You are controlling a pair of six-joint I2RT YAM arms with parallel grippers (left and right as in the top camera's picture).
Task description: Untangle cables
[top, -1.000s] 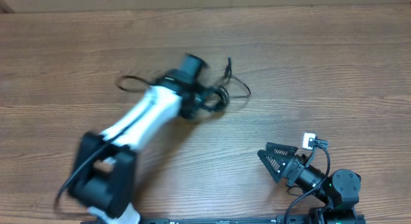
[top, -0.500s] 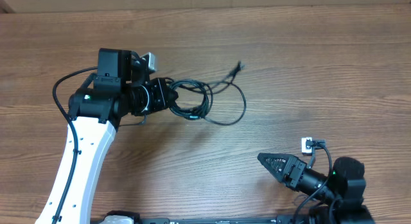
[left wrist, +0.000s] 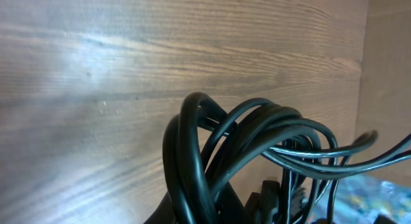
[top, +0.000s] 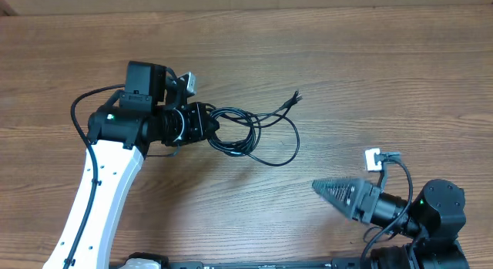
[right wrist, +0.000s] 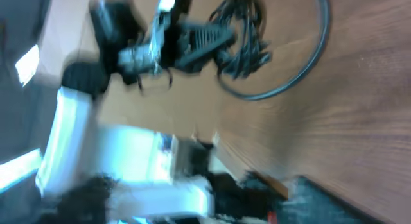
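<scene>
The cables (top: pixel 239 134) are thin black wires bunched in a knot at the table's middle left. One wide loop (top: pixel 293 149) trails right, and a plug end (top: pixel 295 98) points to the upper right. My left gripper (top: pixel 208 125) points right and is shut on the knot's left side. The left wrist view shows the cables (left wrist: pixel 212 147) arching right over its jaws. My right gripper (top: pixel 330 189) hovers high over the table at the right, pointing left, well apart from the cables. It is seen edge-on as a single taper. The right wrist view is blurred and shows the cables (right wrist: pixel 247 41) far off.
The wooden table (top: pixel 370 61) runs to a back edge at the top. The left arm's white link (top: pixel 100 200) crosses the lower left. The right arm's body (top: pixel 439 215) and a small white connector (top: pixel 373 159) sit at the lower right.
The left arm has swung from a rightward lean to the left side and carried the knot up and a little left. The right gripper has rolled, so its open V no longer shows.
</scene>
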